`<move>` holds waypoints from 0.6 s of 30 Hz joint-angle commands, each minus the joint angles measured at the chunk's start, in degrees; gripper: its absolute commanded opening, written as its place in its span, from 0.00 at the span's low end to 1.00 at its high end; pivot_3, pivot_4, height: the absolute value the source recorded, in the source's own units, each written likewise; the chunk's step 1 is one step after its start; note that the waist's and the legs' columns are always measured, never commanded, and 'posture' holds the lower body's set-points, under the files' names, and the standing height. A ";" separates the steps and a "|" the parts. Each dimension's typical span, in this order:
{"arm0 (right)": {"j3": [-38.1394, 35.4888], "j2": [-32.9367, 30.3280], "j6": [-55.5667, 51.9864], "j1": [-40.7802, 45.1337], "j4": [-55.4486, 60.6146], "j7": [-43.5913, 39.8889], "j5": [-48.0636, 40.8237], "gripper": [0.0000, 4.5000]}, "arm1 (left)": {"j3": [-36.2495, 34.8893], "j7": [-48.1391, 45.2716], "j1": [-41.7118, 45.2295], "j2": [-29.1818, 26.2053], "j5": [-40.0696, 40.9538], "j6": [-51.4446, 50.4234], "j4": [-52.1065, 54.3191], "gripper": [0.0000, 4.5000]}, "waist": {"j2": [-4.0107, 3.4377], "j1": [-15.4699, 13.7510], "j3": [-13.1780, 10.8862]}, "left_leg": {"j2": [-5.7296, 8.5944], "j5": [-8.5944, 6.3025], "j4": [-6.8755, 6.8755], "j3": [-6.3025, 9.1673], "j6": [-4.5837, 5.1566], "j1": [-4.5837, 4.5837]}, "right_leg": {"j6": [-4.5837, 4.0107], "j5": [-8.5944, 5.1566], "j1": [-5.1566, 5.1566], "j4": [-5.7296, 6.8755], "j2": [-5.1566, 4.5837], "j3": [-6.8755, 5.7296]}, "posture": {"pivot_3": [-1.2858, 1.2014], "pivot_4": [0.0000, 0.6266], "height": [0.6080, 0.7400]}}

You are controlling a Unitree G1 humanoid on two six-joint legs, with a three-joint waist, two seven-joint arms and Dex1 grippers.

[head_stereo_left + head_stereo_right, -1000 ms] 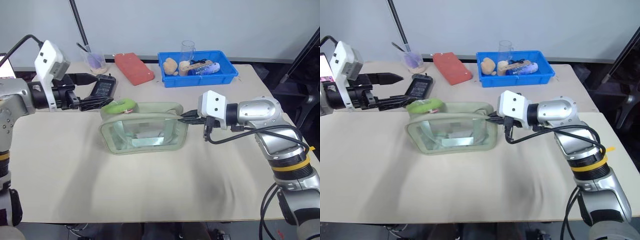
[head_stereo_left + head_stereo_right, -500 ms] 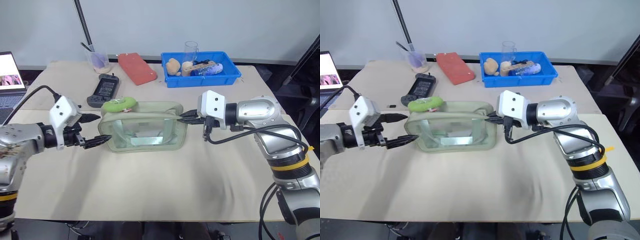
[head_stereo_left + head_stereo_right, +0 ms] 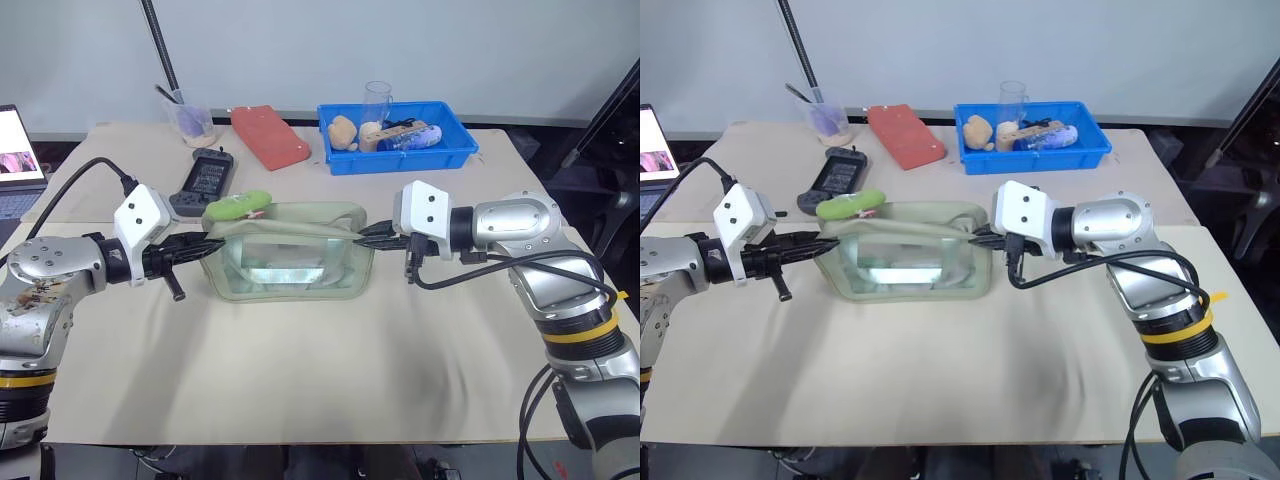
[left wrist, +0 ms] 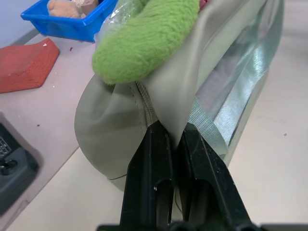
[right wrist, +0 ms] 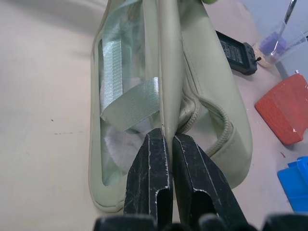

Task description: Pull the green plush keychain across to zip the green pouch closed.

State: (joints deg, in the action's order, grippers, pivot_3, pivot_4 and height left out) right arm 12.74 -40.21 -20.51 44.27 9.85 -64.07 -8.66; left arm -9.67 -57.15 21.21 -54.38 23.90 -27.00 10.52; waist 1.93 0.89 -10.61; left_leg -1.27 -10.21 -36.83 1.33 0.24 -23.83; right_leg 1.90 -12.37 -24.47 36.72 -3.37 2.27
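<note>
The green pouch (image 3: 290, 268) stands in the middle of the table, its clear window side facing me. The green plush keychain (image 3: 238, 205) rests on the pouch's top at its left end. My left gripper (image 3: 205, 243) reaches in level from the left. It is shut on a fold of the pouch's pale fabric just under the keychain (image 4: 149, 38), with the fabric pinched between its fingers (image 4: 153, 144). My right gripper (image 3: 365, 232) is shut on the seam at the pouch's right end (image 5: 166, 96). The pouch stands held between the two grippers.
A blue tray (image 3: 400, 163) with small items and a clear glass sits at the back right. A red block (image 3: 268, 135), a black handheld device (image 3: 205, 182) and a plastic cup (image 3: 190, 120) lie behind the pouch. A laptop (image 3: 18, 140) is at the far left.
My left gripper has come down from beside the keychain to the pouch's left end and closed on its fabric. The right gripper has kept its hold. The camera has barely shifted.
</note>
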 commanded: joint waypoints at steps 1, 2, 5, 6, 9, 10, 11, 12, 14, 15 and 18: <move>-2.53 -1.99 -5.65 1.66 2.88 -3.70 -5.32 0.18 | 0.57 -0.61 1.21 -1.55 -2.74 3.00 -1.05 0.00 | 0.00 -0.01 0.00 | 0.00 0.00 0.00 0.00 0.00 0.00 | 0.00 0.00 0.00 0.00 0.00 0.00 | 0.52 0.24 1.00; -2.91 -2.90 -7.38 2.72 2.77 -5.44 -6.92 0.25 | 0.72 -0.87 1.40 -1.47 -2.90 3.31 -1.31 0.00 | 0.00 -0.02 0.00 | 0.00 0.00 0.00 0.00 0.00 0.00 | -0.02 0.01 0.00 0.00 0.00 0.00 | 0.52 0.24 1.00; -3.92 -4.31 -10.81 6.00 1.63 -8.71 -10.87 0.47 | 0.91 -1.38 1.86 -1.18 -2.96 3.85 -1.92 0.00 | -0.01 0.09 0.00 | 0.00 0.00 0.00 0.00 0.00 0.00 | -0.02 0.01 0.00 0.00 -0.01 0.00 | 0.52 0.24 1.00; -4.08 -4.40 -11.99 7.42 0.99 -9.61 -12.05 0.55 | 1.01 -1.49 2.02 -1.11 -3.11 4.12 -2.23 0.00 | -0.01 0.15 0.00 | -0.02 0.00 0.00 0.00 0.00 0.00 | -0.01 0.01 -0.01 0.00 0.00 0.00 | 0.52 0.24 1.00; -4.87 -1.91 -16.14 12.69 -2.43 -10.12 -15.94 0.79 | 1.35 -2.11 2.46 -0.97 -3.49 4.88 -2.85 0.00 | -0.01 0.23 0.00 | -0.09 0.00 0.00 0.00 0.00 0.01 | -0.01 -0.01 -0.01 0.00 0.06 -0.01 | 0.52 0.24 1.00; -5.17 -0.36 -17.31 14.60 -4.11 -9.36 -16.91 0.85 | 1.39 -2.29 2.62 -0.86 -3.55 5.06 -2.93 0.00 | -0.01 0.29 0.00 | -0.10 0.00 0.00 0.00 0.00 0.02 | -0.01 -0.01 -0.01 0.00 0.07 -0.01 | 0.52 0.24 1.00; -5.43 1.66 -18.73 16.78 -6.13 -8.27 -17.81 0.93 | 1.40 -2.49 2.75 -0.77 -3.53 5.10 -2.89 0.00 | -0.01 0.32 0.00 | -0.11 0.00 0.00 -0.01 0.00 0.03 | -0.02 -0.01 -0.01 0.01 0.08 -0.01 | 0.52 0.24 1.00; -5.46 3.62 -19.64 18.71 -8.05 -7.10 -18.16 0.99 | 1.44 -2.62 2.85 -0.69 -3.58 5.17 -2.86 0.00 | -0.01 0.36 0.00 | -0.14 0.00 0.00 -0.01 0.00 0.03 | -0.03 0.00 -0.02 0.01 0.12 -0.02 | 0.52 0.24 1.00; -4.47 7.30 -20.26 22.14 -11.77 -6.35 -18.16 0.99 | 1.72 -2.91 3.18 -0.60 -3.67 5.30 -3.00 0.00 | -0.01 0.31 0.00 | -0.20 0.00 0.00 -0.01 0.00 0.03 | -0.05 0.01 -0.03 0.02 0.17 -0.01 | 0.52 0.24 1.00; -3.93 9.29 -20.49 23.84 -13.81 -5.83 -18.01 0.99 | 1.92 -3.02 3.27 -0.57 -3.73 5.36 -3.00 0.00 | -0.01 0.31 0.00 | -0.23 0.00 0.00 -0.01 0.00 0.03 | -0.06 0.02 -0.04 0.02 0.19 -0.02 | 0.52 0.24 1.00; -2.80 16.65 -21.17 30.22 -23.38 -1.26 -15.84 0.99 | 2.39 -3.25 3.44 -0.39 -3.77 5.47 -2.82 0.00 | -0.03 0.35 -0.01 | -0.23 0.00 0.00 -0.01 0.00 0.00 | -0.25 0.13 -0.09 0.04 0.21 -0.01 | 0.52 0.24 1.00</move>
State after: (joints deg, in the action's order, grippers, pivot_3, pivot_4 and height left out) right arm 10.39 -25.27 -41.28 71.39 -10.14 -67.91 -25.30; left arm -7.58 -60.01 24.01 -54.66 20.33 -22.27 6.73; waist 1.91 1.24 -10.62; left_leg -1.50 -10.21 -36.83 1.31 0.24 -23.83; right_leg 1.63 -12.23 -24.58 36.78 -3.15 2.26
